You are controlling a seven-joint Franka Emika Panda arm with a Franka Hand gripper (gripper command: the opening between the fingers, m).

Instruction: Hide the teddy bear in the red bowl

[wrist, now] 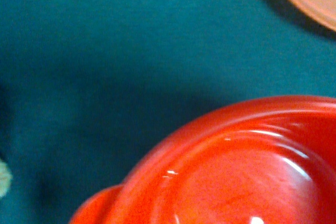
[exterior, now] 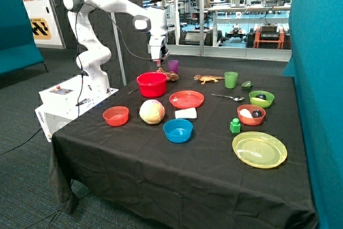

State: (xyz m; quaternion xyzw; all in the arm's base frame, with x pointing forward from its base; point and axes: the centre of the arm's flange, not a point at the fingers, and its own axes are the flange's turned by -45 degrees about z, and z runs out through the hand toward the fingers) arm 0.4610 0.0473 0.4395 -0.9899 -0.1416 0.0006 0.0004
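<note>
Table (exterior: pixel 161 175): draped in black cloth, carrying all the items below.

Robot arm (exterior: pixel 107 4): white, mounted on a base beside the table, reaching over the far edge.

Yellow plate (exterior: pixel 259 149): near the front corner, with a green block (exterior: pixel 235 126) just behind it.

Red bowl (exterior: pixel 152 84): deep, tall-sided, standing upright toward the back of the table; the wrist view shows its glossy rim (wrist: pixel 236 145) and nothing brown in the part of its inside that it sees.

Red plate (exterior: pixel 186 99): flat, just beside the red bowl.

Blue bowl (exterior: pixel 177 130): in front of the red plate.

Pale round ball (exterior: pixel 152 111): in front of the red bowl.

Small orange-red bowl (exterior: pixel 116 116): beside the ball.

End effector (exterior: pixel 159 58): hangs above the back of the red bowl and the teddy bear; I cannot tell how it stands.

Teddy bear (exterior: pixel 169 75): brown, lying on the table just behind the red bowl, outside it.

Lizard figure (exterior: pixel 208 79): near the green cup (exterior: pixel 231 79).
</note>
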